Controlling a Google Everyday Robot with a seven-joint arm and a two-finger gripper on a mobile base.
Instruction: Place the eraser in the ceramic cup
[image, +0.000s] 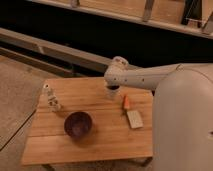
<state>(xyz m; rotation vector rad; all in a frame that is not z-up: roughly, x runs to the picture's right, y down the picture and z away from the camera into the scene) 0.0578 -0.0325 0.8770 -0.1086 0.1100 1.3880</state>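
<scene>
Although the eraser cannot be made out anywhere on the tabletop, the place to look is the ceramic cup (111, 94). It stands upright near the back edge of the wooden table (100, 142), right of the middle. Whether the eraser lies inside it cannot be told, for the gripper (113, 87) hangs straight over the cup's mouth and hides it. The claw is released, jaws apart, and nothing shows held between them. The white arm (145, 77) reaches in from the right, out of the robot's bulky white body (185, 125).

Just right of the cup lies a small orange piece (126, 102), and close in front of that is a pale flat block (134, 119). A dark purple bowl (78, 124) sits toward the front left, well apart from the cup, its hollow showing only dark purple. A small white bottle-like figure (51, 98) stands upright near the left edge.

The table is light planked wood. A pale speckled floor (17, 87) runs to its left, with a thin dark cable (15, 134) crossing it. Behind are a dark wall with pale rails (60, 50) and wooden boarding above.
</scene>
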